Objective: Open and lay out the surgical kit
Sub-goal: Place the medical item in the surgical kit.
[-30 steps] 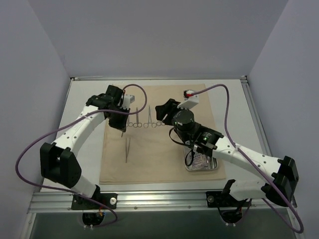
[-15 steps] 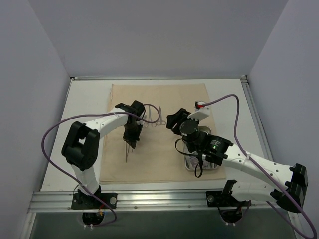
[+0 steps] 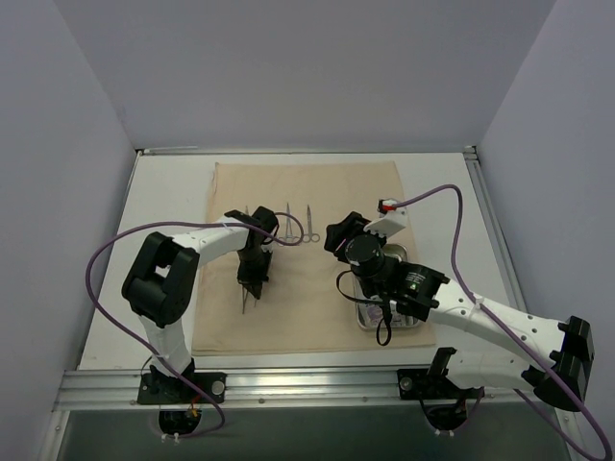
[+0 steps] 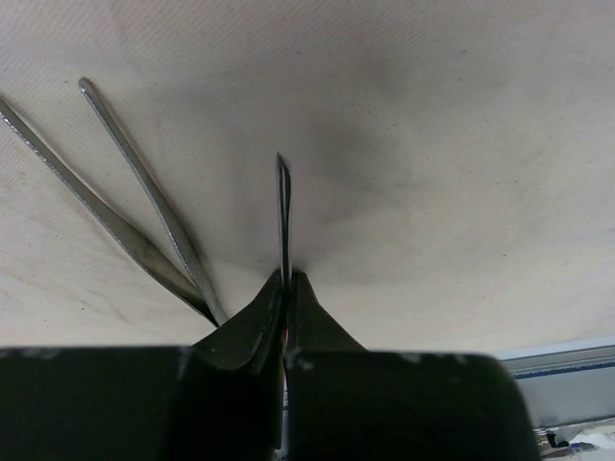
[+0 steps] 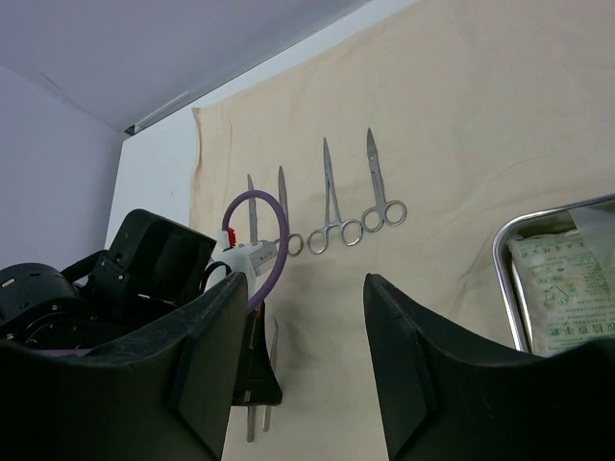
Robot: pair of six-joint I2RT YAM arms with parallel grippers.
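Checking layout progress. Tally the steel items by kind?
Ring-handled tools: 4, in a row on the cloth wrap; the leftmost's handles are hidden.
Tweezers: 2, one lying on the cloth, a second pair edge-on in the shut left gripper.
Steel tray: 1.
Total: 7.

Item count:
- beige cloth wrap point(image 3: 317, 192): 1
- steel tray point(image 3: 413, 323): 1
- ring-handled tools point(image 5: 332, 197): 4 in a row, two of them partly hidden
- tweezers point(image 4: 147, 192): 1 pair
- thin steel piece point(image 4: 284, 221): 1, seen edge-on, kind unresolved
- pale packets point(image 5: 562, 279): 1 made out in the tray; any others cannot be counted
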